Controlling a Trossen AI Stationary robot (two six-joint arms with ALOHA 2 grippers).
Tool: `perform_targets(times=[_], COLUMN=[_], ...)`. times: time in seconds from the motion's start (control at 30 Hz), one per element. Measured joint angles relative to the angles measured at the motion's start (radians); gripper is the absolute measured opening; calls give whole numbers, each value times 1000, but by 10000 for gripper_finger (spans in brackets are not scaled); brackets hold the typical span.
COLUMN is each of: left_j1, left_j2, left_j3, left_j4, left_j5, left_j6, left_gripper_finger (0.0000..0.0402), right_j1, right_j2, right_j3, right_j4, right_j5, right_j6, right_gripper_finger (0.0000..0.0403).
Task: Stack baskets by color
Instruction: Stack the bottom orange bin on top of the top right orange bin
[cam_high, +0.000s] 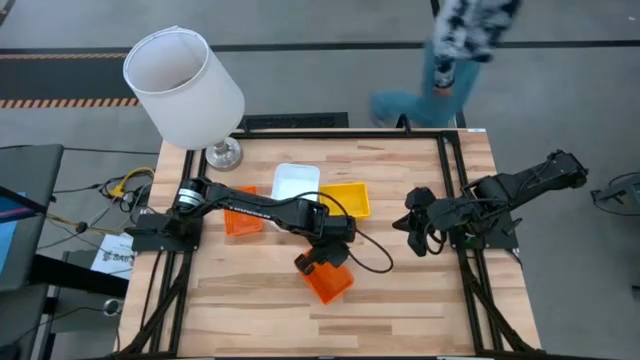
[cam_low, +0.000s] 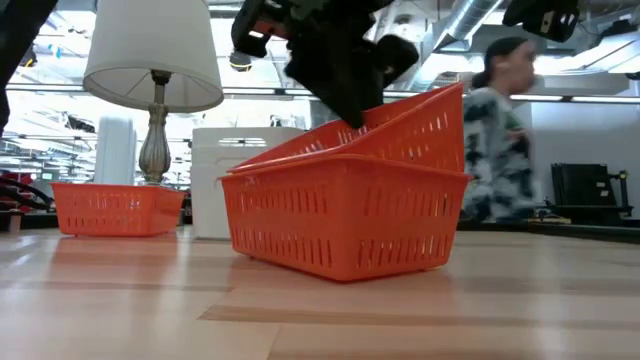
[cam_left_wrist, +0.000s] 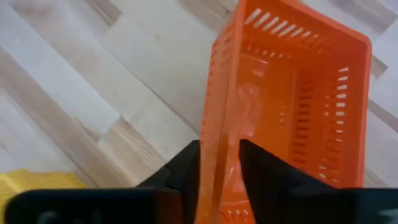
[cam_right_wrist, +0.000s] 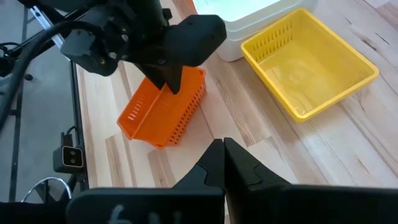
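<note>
Two orange baskets (cam_high: 330, 284) sit near the table's middle. The upper one (cam_low: 410, 120) lies tilted inside the lower one (cam_low: 340, 225), one end sunk in, the other raised on its rim. My left gripper (cam_left_wrist: 219, 171) is above them, its fingers astride the upper basket's side wall. A third orange basket (cam_high: 242, 221) rests on the table to the left. Farther back stand a white basket (cam_high: 296, 182) and a yellow basket (cam_high: 347, 199). My right gripper (cam_right_wrist: 222, 155) hangs shut and empty over the table's right side. My left gripper comes from above, slanting down. One finger (cam_left_wrist: 189, 168) is outside and one (cam_left_wrist: 255, 171) inside the upper orange basket's side wall (cam_left_wrist: 219, 134). I cannot tell whether the fingers touch the wall. The basket rests tilted in the lower basket.
A lamp with a large white shade (cam_high: 183, 85) stands at the far left corner, its metal foot (cam_high: 224, 153) on the table. A person (cam_high: 450, 50) walks past beyond the far edge. Bare wood lies along the near edge and between the baskets and my right arm.
</note>
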Motion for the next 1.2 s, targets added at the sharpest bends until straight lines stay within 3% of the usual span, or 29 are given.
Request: perform_targets(times=[0.17, 0.37, 0.63, 0.97, 1.2], left_j1=[7, 11, 44, 69, 75], left_j2=[-1, 0, -2, -1, -1], left_j3=[1, 23, 88, 86, 70], left_j4=[-7, -45, -115, -129, -114], left_j5=[-1, 8, 134, 205, 188], left_j6=[-9, -4, -61, -85, -74], left_gripper_finger=[11, 2, 1, 0, 0], right_j1=[0, 0, 0, 0, 0], right_j2=[0, 0, 0, 0, 0], right_j3=[0, 0, 0, 0, 0], right_j4=[-1, -19, -20, -19, -18], right_j5=[0, 0, 0, 0, 0], right_j6=[-3, -1, 0, 1, 2], right_gripper_finger=[12, 12, 12, 12, 12])
